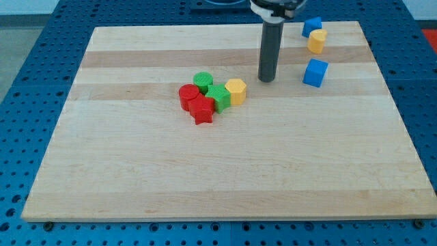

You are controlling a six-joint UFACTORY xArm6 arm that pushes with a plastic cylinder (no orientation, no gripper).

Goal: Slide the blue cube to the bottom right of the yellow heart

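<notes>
The blue cube (315, 72) sits on the wooden board (225, 171) at the view's upper right. The yellow heart (317, 41) lies above it, near the board's top edge, with a gap between them. My tip (266, 78) rests on the board to the left of the blue cube, about a block's width and a half away, not touching it. The rod rises straight up to the view's top.
A second blue block (312, 26) touches the yellow heart from above. A cluster sits left of my tip: a yellow hexagon block (235, 90), a green star-like block (219, 98), a green cylinder (203, 82), a red cylinder (188, 96) and a red star (202, 111).
</notes>
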